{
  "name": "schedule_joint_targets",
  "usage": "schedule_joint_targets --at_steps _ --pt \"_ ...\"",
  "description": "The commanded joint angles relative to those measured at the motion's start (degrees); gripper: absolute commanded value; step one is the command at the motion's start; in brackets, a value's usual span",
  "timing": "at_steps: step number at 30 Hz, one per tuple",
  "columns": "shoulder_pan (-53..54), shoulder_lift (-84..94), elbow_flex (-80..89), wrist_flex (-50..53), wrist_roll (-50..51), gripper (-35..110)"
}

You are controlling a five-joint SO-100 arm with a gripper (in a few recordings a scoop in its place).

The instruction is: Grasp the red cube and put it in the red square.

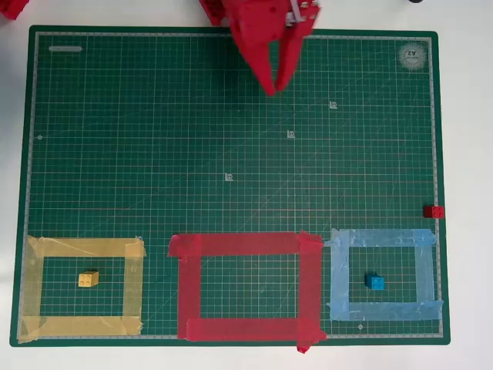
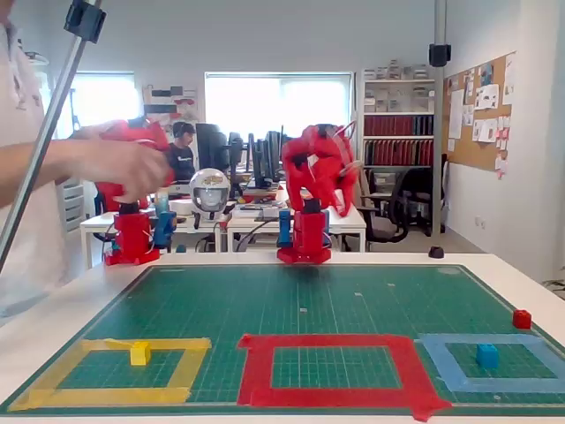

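red cube (image 1: pixel 434 211) sits at the right edge of the green cutting mat (image 1: pixel 231 139), just above the light blue tape outline (image 1: pixel 385 279) and well apart from the red square (image 1: pixel 246 285), which has bare mat inside. gripper (image 1: pixel 274 85) hangs near the mat's far edge, fingers slightly parted it seems, holding nothing. yellow cube (image 1: pixel 88 279) lies inside the yellow tape outline (image 1: pixel 81 287), blue cube (image 1: pixel 375 282) inside the blue one

In the overhead view the top edge cuts off the red arm (image 1: pixel 266 23), leaving its gripper (image 1: pixel 273 83) and wrist; the gap between the fingertips is too fine to judge. In the fixed view the folded arm doesn't hide the gripper. The red cube (image 1: pixel 434 211) shows no studs at this size.
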Motion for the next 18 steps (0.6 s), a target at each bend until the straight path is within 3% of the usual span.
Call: schedule_joint_targets --at_steps 1,5,8,12,18 --pt "-11.78 -12.83 -6.24 -25.49 -1.23 1" --pt "-18.46 -19.60 9.84 -64.95 -1.05 1" --pt "-21.45 -23.64 12.22 -70.58 0.79 2" --pt "-22.94 -34.01 14.68 -89.56 2.81 2" --pt "-22.15 -49.22 7.47 -94.31 3.69 6"
